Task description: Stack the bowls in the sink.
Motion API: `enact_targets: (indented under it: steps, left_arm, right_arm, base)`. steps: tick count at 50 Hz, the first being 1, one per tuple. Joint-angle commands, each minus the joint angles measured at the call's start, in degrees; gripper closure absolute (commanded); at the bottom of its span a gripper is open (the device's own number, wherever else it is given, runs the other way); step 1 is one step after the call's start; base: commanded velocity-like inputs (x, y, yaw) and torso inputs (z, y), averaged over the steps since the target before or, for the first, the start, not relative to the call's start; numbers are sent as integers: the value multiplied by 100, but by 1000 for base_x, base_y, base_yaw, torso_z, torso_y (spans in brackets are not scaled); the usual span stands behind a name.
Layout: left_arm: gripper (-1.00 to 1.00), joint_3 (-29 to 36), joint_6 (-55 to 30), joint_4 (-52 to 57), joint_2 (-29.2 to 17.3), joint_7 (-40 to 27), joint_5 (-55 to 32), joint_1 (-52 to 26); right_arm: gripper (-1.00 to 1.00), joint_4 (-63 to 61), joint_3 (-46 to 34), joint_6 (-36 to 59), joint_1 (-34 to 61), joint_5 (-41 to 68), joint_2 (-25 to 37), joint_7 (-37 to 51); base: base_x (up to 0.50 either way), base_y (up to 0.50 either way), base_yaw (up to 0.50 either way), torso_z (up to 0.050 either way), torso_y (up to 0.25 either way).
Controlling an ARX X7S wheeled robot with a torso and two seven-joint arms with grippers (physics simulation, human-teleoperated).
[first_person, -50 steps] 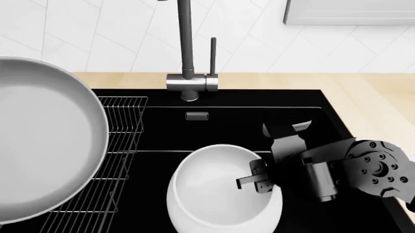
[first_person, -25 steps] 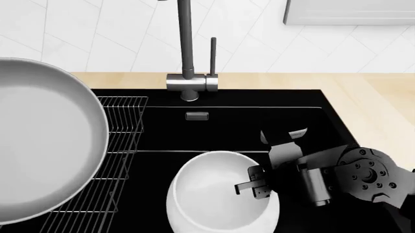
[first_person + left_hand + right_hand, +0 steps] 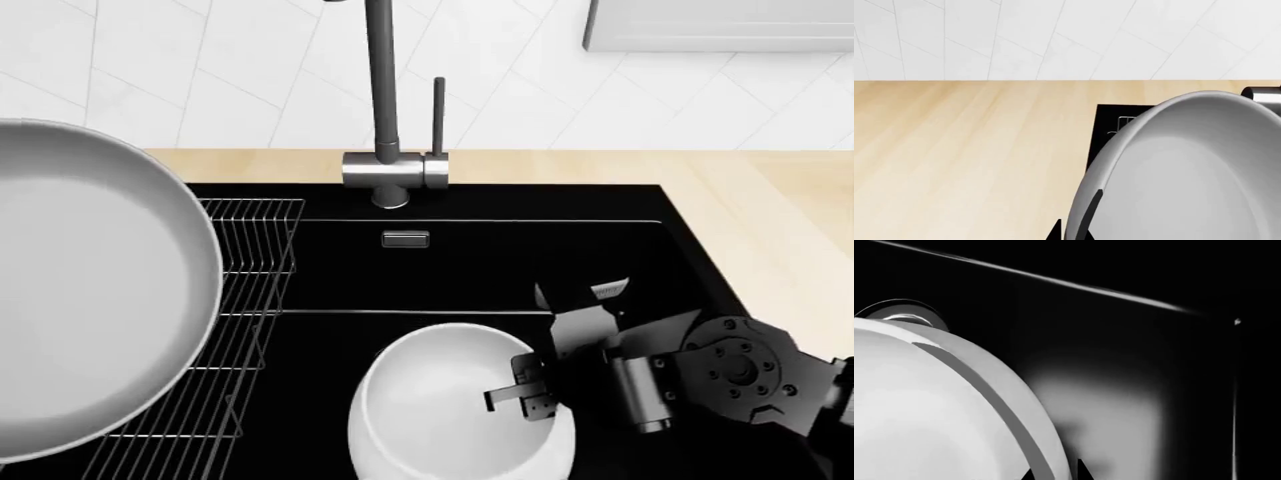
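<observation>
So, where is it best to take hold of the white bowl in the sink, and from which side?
Probably at the rim of the white bowl, on its right side, coming from above. The wall is smooth, round and deep, so only the thin open edge gives a place to pinch. The right end effector is already there, one finger inside and one outside the rim.

Two bowls are being shown, one white [image 3: 441,410] and one grey [image 3: 94,290], along with one sink [image 3: 534,250], one faucet [image 3: 384,120], and one dish rack [image 3: 234,330].
</observation>
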Motion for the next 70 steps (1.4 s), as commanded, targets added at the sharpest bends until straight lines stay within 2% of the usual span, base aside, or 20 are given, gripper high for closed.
enact_targets:
  steps: [1,14,15,32,59,70]
  left_arm:
    - [100,-67,16,-19,-1,6,34,-229]
    - [100,-97,47,-8,-2,43,82,-163]
    - [100,-97,54,-4,-2,49,87,-155]
    - [100,-180,40,-17,-4,-15,9,-112]
    - [100,-311,-14,-30,18,-86,-58,-56]
    - [100,-345,-18,-20,23,-79,-57,-20]
  right_arm:
    - [100,136,-38,3,-114,-135,-78,-109]
    - [100,251,-72,13,-162,-200,-152,-199]
    - [-100,245,-76,45,-137,-185,-152,-186]
    - [-100,-287,171,216,337,163,130,54]
    - [-100,-1185,249,1013,1183,911,489,518]
    - [-100,-1577,440,1187,1897,1553,624,997]
  base:
    - [0,0,0,0,0]
    - [1,0,1,0,0]
    - [0,0,0,0,0]
    - [0,0,0,0,0]
    - [0,0,0,0,0]
    - [0,0,0,0,0]
